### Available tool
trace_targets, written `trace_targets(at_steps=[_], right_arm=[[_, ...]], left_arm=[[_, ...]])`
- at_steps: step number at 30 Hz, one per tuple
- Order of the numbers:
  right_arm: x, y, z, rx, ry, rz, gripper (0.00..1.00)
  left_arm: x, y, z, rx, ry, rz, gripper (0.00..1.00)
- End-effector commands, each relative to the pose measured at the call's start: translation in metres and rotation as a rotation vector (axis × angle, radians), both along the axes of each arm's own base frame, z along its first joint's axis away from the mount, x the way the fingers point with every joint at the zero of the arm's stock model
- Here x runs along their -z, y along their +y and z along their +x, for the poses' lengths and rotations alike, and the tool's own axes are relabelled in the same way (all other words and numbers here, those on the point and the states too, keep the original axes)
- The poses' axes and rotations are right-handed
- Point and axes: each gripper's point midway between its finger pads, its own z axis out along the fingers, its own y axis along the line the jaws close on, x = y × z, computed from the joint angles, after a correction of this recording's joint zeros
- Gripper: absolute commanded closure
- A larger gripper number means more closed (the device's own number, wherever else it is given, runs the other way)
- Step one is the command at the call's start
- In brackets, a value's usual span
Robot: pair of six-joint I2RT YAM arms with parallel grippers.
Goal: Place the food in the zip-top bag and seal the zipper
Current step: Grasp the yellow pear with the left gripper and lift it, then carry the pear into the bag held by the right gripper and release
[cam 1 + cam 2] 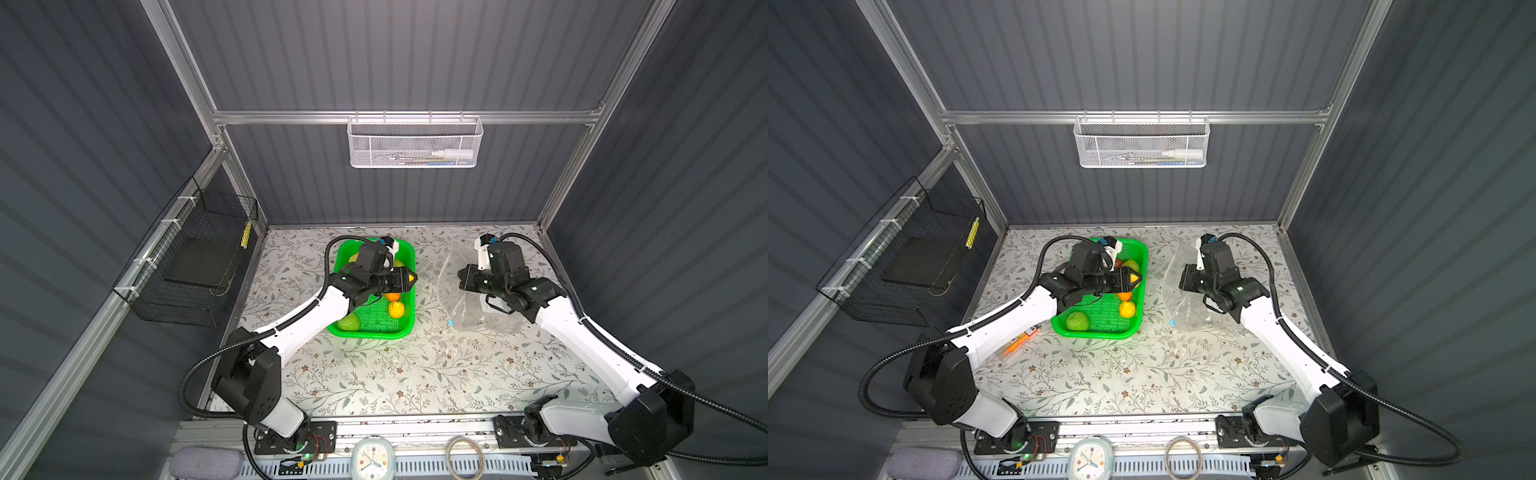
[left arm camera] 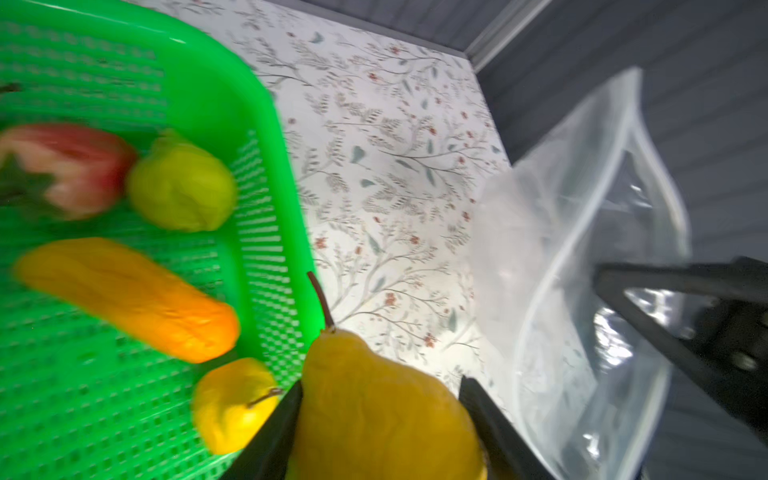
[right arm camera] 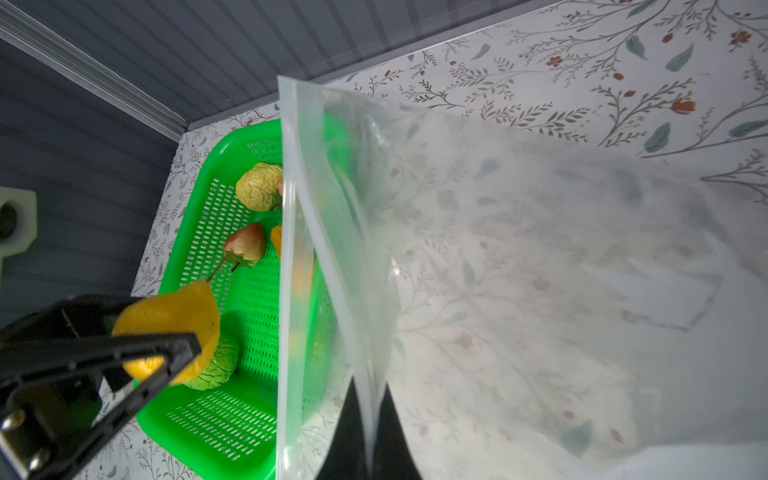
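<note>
Pear: yellow toy pear with brown stem (image 2: 382,419), gripped by the left end effector (image 2: 380,392) over the basket's bag-side rim.
Other food: red strawberry (image 2: 70,166), long orange piece (image 2: 133,299) and yellow round fruit (image 2: 230,405), in the green perforated plastic basket (image 2: 257,104).
Bag: crinkly transparent zip-top bag (image 3: 540,249), on the floral table (image 1: 415,374) beside the basket.
Right end effector (image 3: 368,407): closed, pinching the bag's raised mouth edge.

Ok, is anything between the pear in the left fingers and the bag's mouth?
Nothing visible. The left gripper holds the yellow pear at the green basket rim nearest the bag. Only table lies between it and the zip-top bag, whose mouth the right gripper holds lifted open toward it.
</note>
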Motion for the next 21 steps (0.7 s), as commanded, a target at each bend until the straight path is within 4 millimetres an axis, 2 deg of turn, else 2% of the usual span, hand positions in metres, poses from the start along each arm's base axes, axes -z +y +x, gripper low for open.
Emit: trace_targets(at_steps=[1,6,9,15,21], right_arm=[[0.002,0.008,0.002,-0.013,0.007,0.051,1.00],[0.005,0.013,0.003,-0.019,0.020,0.078,1.00],[0.006,0.019,0.003,-0.035,0.034,0.113,1.00],[-0.005,0.032,0.001,-0.067,0.025,0.214,1.00],[-0.014,0.033,-0.003,-0.079,0.012,0.244,1.00]], left_arm=[[-0.052,-0.030,-0.013,0.102,-0.041,-0.186,0.43],[-0.062,-0.050,-0.026,0.146,-0.067,-0.228,0.43],[-0.062,-0.059,-0.031,0.167,-0.071,-0.243,0.43],[-0.048,-0.068,-0.027,0.163,-0.048,-0.256,0.43],[-0.028,-0.069,-0.022,0.137,-0.024,-0.212,0.44]])
